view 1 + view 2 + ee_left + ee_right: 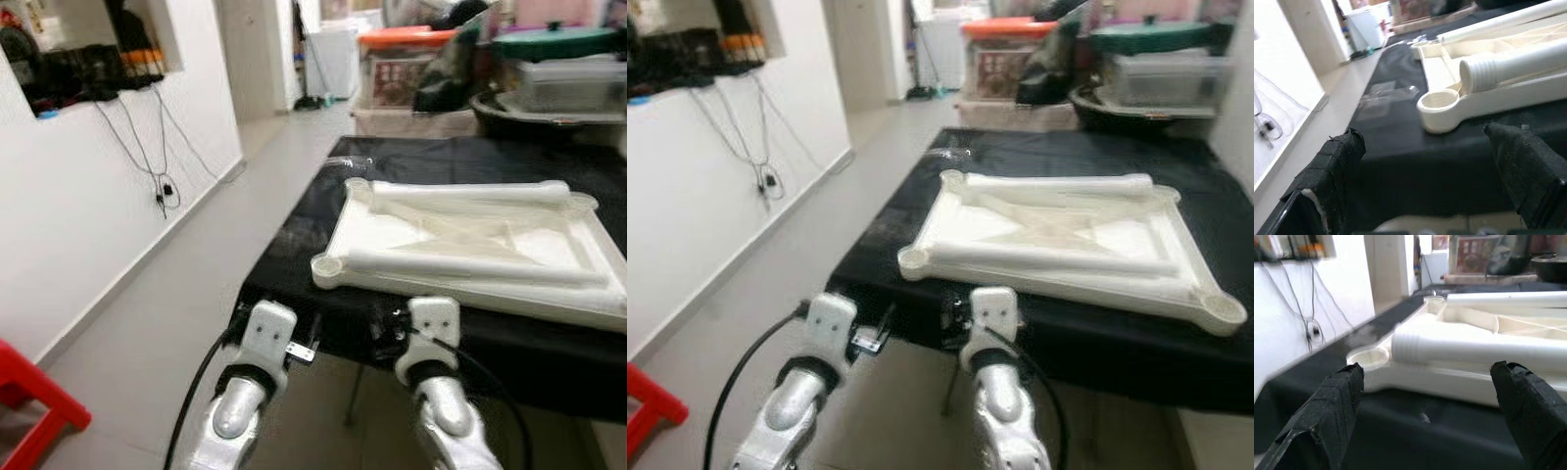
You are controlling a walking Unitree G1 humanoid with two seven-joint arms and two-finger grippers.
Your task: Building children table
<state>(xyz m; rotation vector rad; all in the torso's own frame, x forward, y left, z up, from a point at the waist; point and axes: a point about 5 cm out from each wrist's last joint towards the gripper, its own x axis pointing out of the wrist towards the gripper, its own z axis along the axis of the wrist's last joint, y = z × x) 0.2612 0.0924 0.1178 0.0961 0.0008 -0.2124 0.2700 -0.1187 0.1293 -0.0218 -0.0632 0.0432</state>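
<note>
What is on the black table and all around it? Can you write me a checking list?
Surface: black-covered table.
Job's things: white tabletop upside down, two white legs lying loose on it, corner socket empty.
Clutter: storage boxes and dark basin behind.
Grippers: left gripper and right gripper open, at the near table edge, holding nothing.
Cables: black cables along both arms; wires hanging on wall.
Surroundings: red stool, hallway floor.
</note>
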